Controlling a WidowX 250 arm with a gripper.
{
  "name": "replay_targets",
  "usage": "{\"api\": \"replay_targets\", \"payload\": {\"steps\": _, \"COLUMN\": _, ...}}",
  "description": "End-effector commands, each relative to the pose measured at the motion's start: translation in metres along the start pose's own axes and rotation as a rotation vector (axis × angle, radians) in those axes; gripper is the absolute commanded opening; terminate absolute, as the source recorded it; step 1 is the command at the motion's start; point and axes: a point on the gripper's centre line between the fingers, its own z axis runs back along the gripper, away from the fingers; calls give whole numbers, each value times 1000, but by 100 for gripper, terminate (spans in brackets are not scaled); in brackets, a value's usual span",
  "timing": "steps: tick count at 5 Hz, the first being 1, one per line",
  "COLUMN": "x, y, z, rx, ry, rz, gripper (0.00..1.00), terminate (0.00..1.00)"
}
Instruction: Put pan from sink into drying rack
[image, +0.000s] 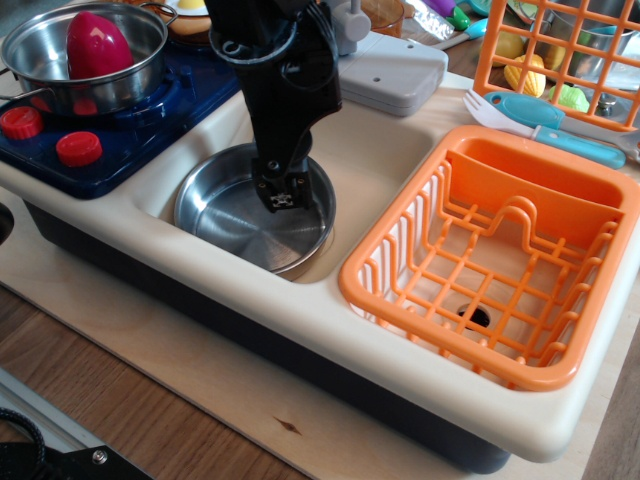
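The shiny steel pan (240, 225) lies flat in the cream-white sink (375, 160), at its left end. Its wire handle is hidden behind my arm. My black gripper (281, 195) points down over the pan's far right part, its tip low inside or just above the pan. I cannot tell whether the jaws are open or shut, and nothing shows between them. The orange drying rack (500, 255) sits in the sink's right half, with nothing in it, about one pan's width to the right of the gripper.
A deeper steel pot (85, 60) with a red object in it stands on the blue stove at back left. A grey faucet block (395, 70) is behind the sink. A taller orange wire basket (560, 50) and a teal fork (550, 120) are at back right.
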Motion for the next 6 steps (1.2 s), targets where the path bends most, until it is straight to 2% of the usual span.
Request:
{"api": "replay_targets", "payload": {"steps": 1, "x": 1, "y": 16, "z": -5, "rx": 33, "ry": -35, "rz": -78, "gripper": 100, "terminate": 0}}
{"api": "replay_targets", "payload": {"steps": 2, "x": 4, "y": 18, "z": -14, "rx": 38, "ry": -74, "rz": -128, "gripper": 100, "terminate": 0}}
{"api": "replay_targets", "payload": {"steps": 3, "x": 14, "y": 19, "z": -17, "rx": 69, "ry": -114, "rz": -208, "gripper": 100, "terminate": 0}}
{"api": "replay_targets", "payload": {"steps": 4, "x": 12, "y": 18, "z": -21, "rx": 45, "ry": -140, "rz": -186, "gripper": 100, "terminate": 0}}
{"api": "replay_targets", "payload": {"steps": 5, "x": 1, "y": 17, "z": -31, "rx": 35, "ry": -138, "rz": -179, "gripper": 100, "terminate": 0}}
{"api": "replay_targets", "payload": {"steps": 6, "x": -4, "y": 23, "z": -45, "rx": 10, "ry": -157, "rz": -174, "gripper": 0, "terminate": 0}}
